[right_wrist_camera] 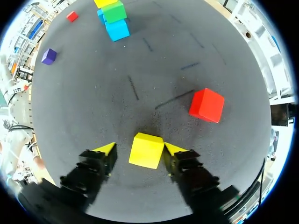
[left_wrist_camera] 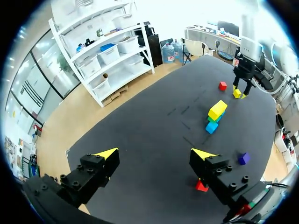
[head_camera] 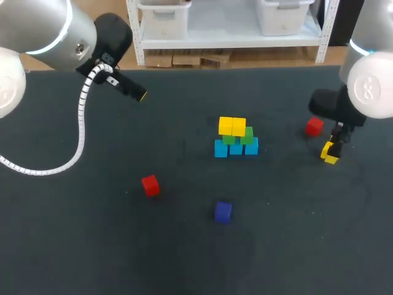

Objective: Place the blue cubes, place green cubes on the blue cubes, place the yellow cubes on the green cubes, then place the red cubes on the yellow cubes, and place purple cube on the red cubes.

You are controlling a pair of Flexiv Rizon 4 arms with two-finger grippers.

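Three blue cubes (head_camera: 236, 148) sit in a row right of the head view's centre, with two green cubes (head_camera: 247, 135) on them and two yellow cubes (head_camera: 232, 126) topping the pile side by side. All of it rests on the dark table (head_camera: 73, 246), a matte, near-black surface. A third, loose yellow cube (right_wrist_camera: 146, 150) lies flat on that surface between the fingers of my right gripper (right_wrist_camera: 140, 148), at the head view's right edge. Those fingers are spread: one tip sits close against the cube, and a gap shows at the other, so nothing is clamped. The first red cube (head_camera: 314, 126) lies just beside that gripper, toward the upper left. The second red cube (head_camera: 150, 185) is well apart, left of and below the pile. The purple cube (head_camera: 223, 211) lies alone below the pile. My left gripper (left_wrist_camera: 155, 154) hangs above the table in the head view's upper left, its fingers wide apart and holding nothing.
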